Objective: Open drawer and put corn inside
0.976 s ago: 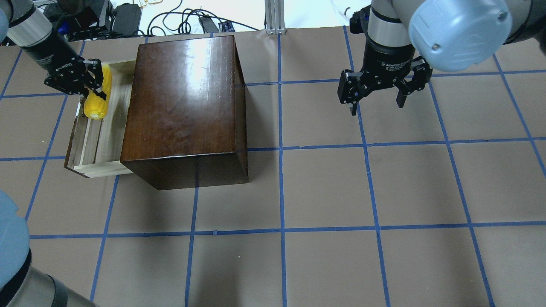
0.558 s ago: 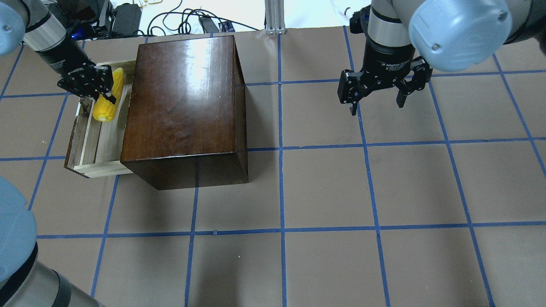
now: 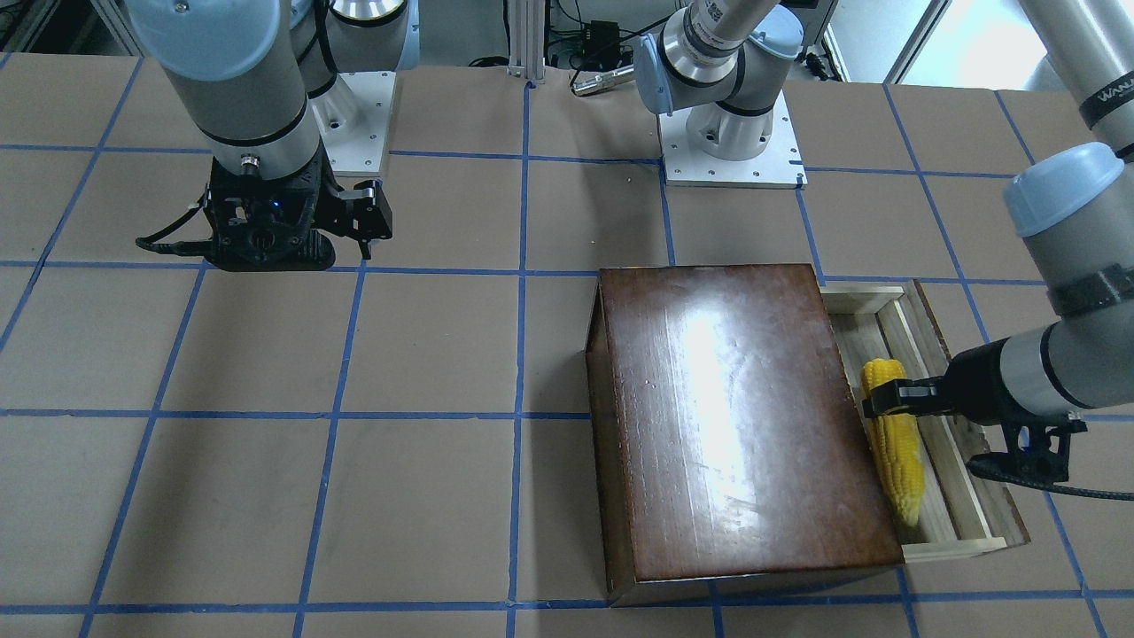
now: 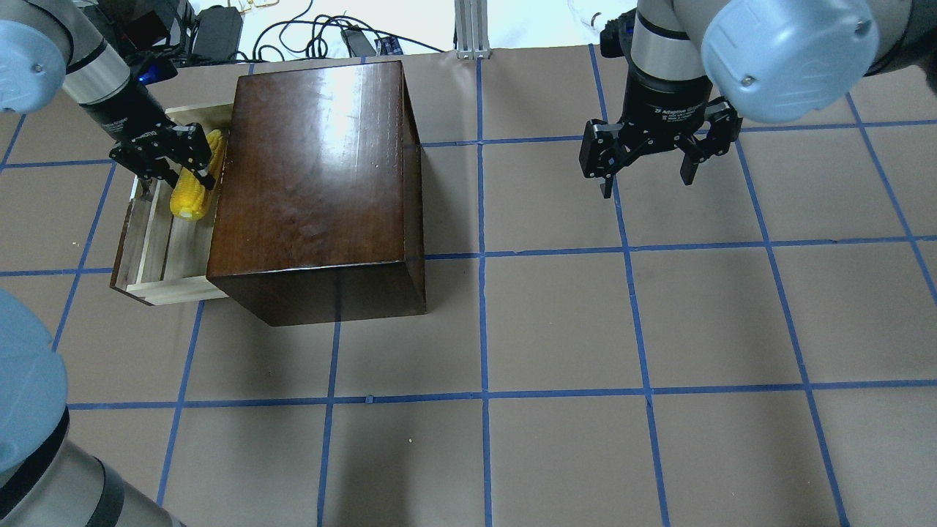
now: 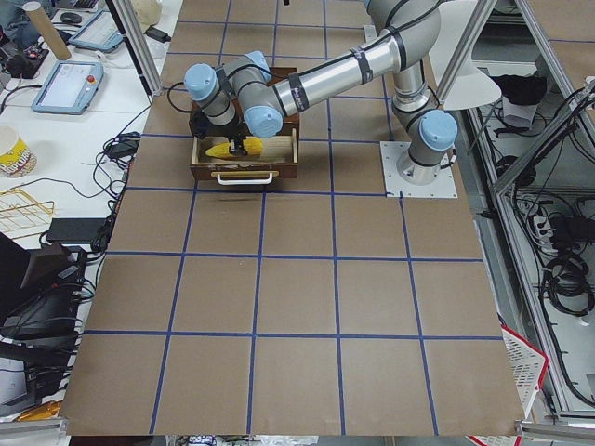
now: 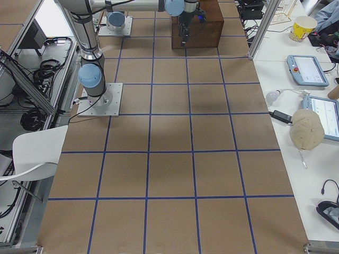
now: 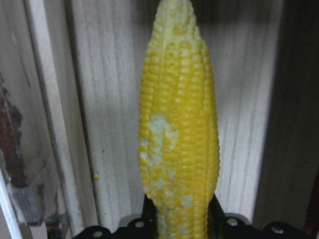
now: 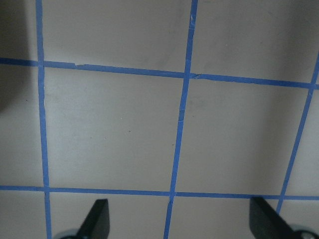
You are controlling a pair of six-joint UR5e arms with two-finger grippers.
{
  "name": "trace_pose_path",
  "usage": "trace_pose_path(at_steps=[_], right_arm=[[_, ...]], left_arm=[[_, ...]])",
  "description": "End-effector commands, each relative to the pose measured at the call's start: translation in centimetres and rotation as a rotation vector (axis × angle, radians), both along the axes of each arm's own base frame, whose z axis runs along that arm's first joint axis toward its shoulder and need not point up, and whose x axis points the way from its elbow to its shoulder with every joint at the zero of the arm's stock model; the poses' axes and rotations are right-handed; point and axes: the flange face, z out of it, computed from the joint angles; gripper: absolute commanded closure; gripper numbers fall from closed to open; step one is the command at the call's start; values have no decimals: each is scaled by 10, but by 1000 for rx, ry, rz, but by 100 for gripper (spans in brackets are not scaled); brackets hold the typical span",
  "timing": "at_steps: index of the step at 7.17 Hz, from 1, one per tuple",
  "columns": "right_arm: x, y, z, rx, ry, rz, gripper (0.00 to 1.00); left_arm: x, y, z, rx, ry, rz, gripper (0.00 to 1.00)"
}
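Gripping: we are watching the left gripper (image 4: 192,167) letting go of the corn (image 4: 193,194) by its thick end.
Corn: it is pointing along the open drawer (image 4: 150,245), over its floor, just beside the box (image 4: 315,168).
Right gripper (image 4: 646,184): we are seeing it hovering well right, fingers spread.

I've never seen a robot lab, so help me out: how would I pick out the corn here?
Find the big glossy dark-brown box on the table. A pale wooden drawer sticks out of its side, and the left gripper is letting go of the corn in it. It is the only bright yellow, bumpy thing there.
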Motion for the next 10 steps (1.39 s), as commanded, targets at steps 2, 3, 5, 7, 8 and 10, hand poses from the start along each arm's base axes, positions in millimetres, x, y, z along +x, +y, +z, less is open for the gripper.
trace_pose_path(at_steps=[2,3,5,7,8,10], right_arm=[[0,0,0,0,0,0,0],[0,0,0,0,0,0,0],[0,0,0,0,0,0,0],[0,0,0,0,0,0,0],[0,0,0,0,0,0,0],[0,0,0,0,0,0,0]], left_arm=[[-1,3,-6,-3,-2,6,16],[-1,2,-2,-11,-3,7,10],[-2,5,24,-52,-21,8,0],[-5,11,66,-85,-52,13,0],[-8,13,91,-98,-84,10,0],[-58,18,140,-143,-162,-50,0]])
